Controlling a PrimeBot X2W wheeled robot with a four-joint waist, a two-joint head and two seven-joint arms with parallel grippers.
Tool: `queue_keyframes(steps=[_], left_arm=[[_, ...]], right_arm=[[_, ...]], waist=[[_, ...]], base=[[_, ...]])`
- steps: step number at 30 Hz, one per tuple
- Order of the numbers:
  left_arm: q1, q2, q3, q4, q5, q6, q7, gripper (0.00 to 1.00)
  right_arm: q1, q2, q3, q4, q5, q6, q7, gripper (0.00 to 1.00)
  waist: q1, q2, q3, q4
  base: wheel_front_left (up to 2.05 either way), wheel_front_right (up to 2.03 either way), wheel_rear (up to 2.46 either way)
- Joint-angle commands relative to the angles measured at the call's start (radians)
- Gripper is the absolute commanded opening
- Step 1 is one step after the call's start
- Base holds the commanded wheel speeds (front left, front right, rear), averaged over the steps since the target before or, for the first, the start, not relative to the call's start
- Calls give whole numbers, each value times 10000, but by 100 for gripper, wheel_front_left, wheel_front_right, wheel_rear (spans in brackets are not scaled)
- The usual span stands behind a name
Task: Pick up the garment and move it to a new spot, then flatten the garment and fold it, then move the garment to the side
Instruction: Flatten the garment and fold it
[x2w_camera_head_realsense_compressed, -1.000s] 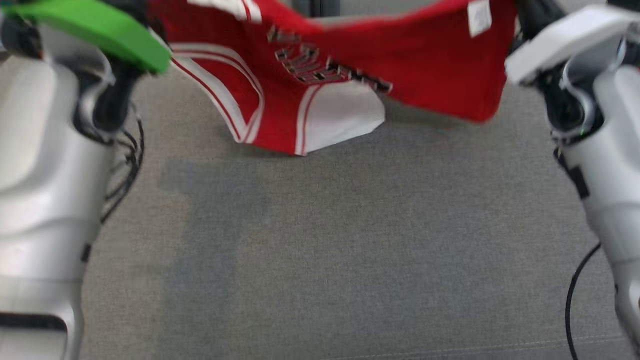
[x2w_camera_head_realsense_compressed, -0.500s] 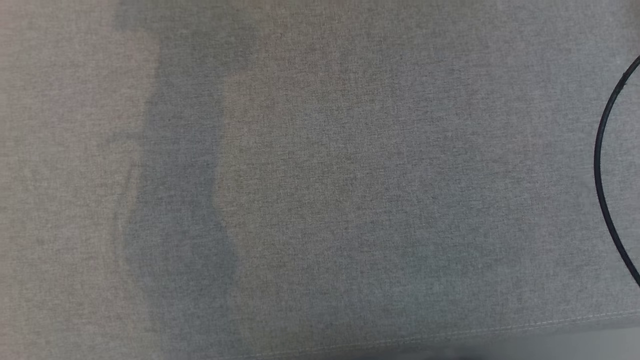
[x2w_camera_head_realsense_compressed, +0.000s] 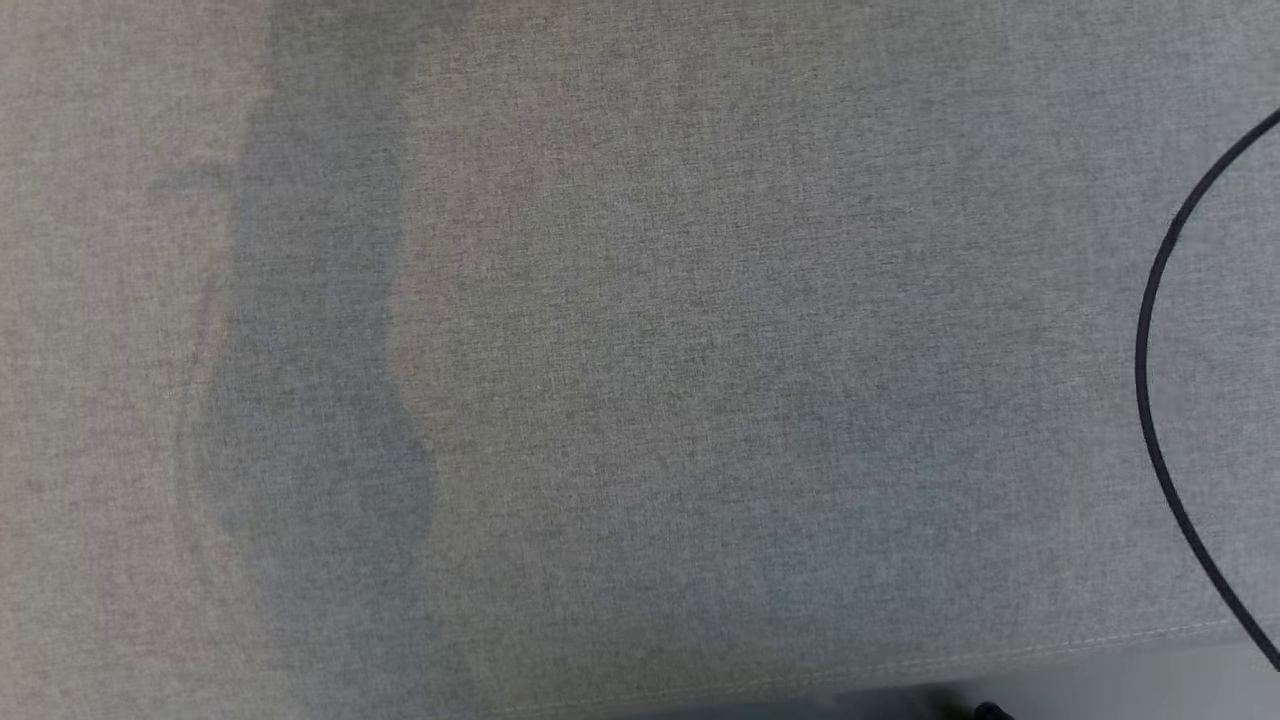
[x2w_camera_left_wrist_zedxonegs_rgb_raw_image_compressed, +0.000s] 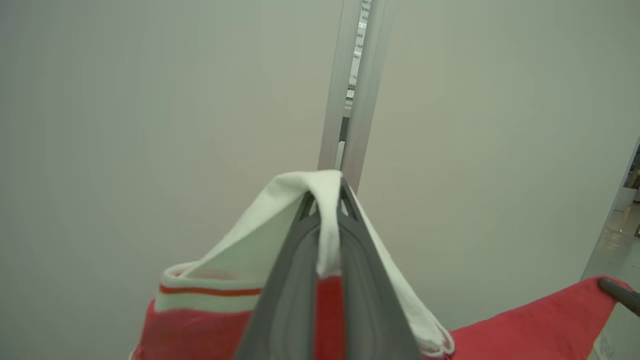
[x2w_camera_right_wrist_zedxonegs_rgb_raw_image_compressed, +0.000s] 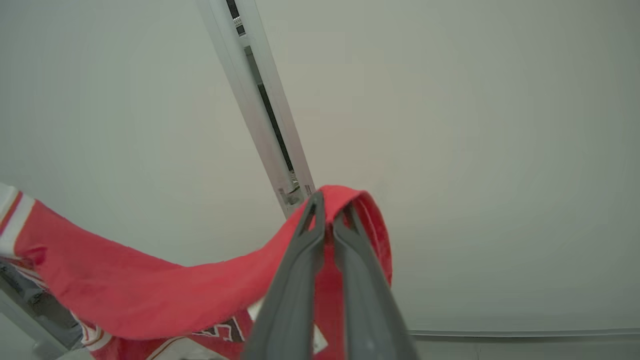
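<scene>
Up against a pale wall (x2w_camera_left_wrist_zedxonegs_rgb_raw_image_compressed: 150, 125), the garment (x2w_camera_left_wrist_zedxonegs_rgb_raw_image_compressed: 210, 320) hangs stretched between the two arms. The left tool (x2w_camera_left_wrist_zedxonegs_rgb_raw_image_compressed: 326, 199) is clamped on a white-trimmed edge that folds over its tips; the right tool (x2w_camera_right_wrist_zedxonegs_rgb_raw_image_compressed: 330, 212) is pinched tight on a plain red edge; the cloth sags in a shallow curve between them, with dark lettering and striped trim drooping lower down.

The grey surface (x2w_camera_head_realsense_compressed: 640, 360) lies bare under the head camera, so the step in hand looks like the carry to a new spot, ahead of laying the garment flat.

To do it well, I judge that both tools should grip firmly and travel together, with the span between them even, so that neither edge slips out. A little more stretch would take out the sag, but too much could drag the thin fold from the left tool's tips.

The middle of the surface seems the right place to lower it; the hanging hem should touch first, then the arms can draw the cloth out smooth. The black cable (x2w_camera_head_realsense_compressed: 1150, 400) at the surface's right side is worth avoiding, since cloth could catch on it.
</scene>
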Motion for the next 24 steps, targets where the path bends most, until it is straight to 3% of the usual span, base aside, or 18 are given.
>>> queue_keyframes(steps=[1,4,9,13,17,24], left_arm=[[513,162,-111,-274,-81,-22,-222,0],[2654,536,84,-954,-362,-22,-640,0],[6391,632,792,-2870,-407,524,-763,0],[9813,368,1613,-5033,-173,1266,-763,0],[12337,82,1906,-6302,56,1669,-765,0],[15265,-413,1807,-7102,148,2035,-767,0]], right_arm=[[508,-180,166,-296,281,3,-153,0],[2348,-422,710,-1196,1099,3,-363,0],[5387,-1009,1145,-2639,2058,3,-772,0],[7852,-1390,1149,-3642,2532,3,-1019,0],[9742,-1549,900,-4229,2763,3,-1129,0],[12502,-1654,196,-4728,2834,1,-1136,0]], waist=[[-3,0,-129,10],[-3,0,-587,-30],[-3,0,-1515,-42],[-3,0,-2211,-49],[-3,0,-2781,-15],[-3,0,-3643,179]], base=[[0,0,0],[0,0,0],[0,0,0],[0,0,0],[0,0,0],[0,0,0]])
